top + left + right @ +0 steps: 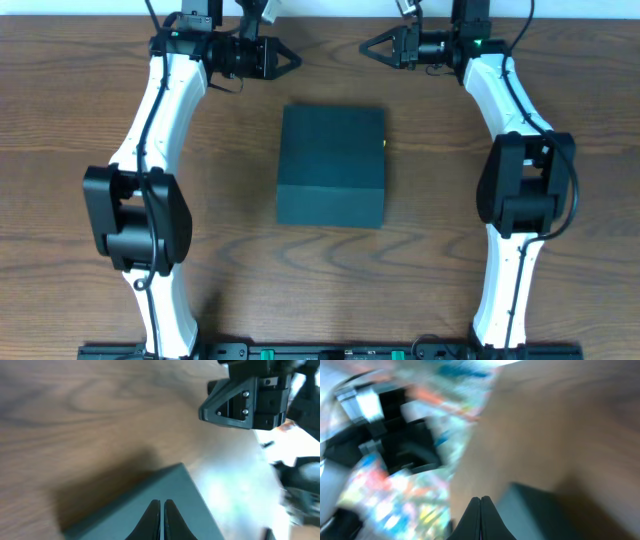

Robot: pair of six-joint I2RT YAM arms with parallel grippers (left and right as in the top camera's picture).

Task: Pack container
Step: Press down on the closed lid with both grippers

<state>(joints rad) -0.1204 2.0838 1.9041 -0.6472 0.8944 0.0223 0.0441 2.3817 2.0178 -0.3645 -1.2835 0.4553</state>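
A dark teal container (332, 166) sits closed in the middle of the wooden table (430, 210). Beyond it, the left gripper (297, 60) and right gripper (365, 45) face each other, fingers pressed together, holding nothing.

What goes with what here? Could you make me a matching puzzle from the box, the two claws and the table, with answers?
1 container
2 left gripper
3 right gripper
4 table

A brown wood grain
B shut, upper right in the overhead view
C dark teal, lid closed, mid-table
D shut, upper left in the overhead view

Pairs: 1-C, 2-D, 3-B, 4-A
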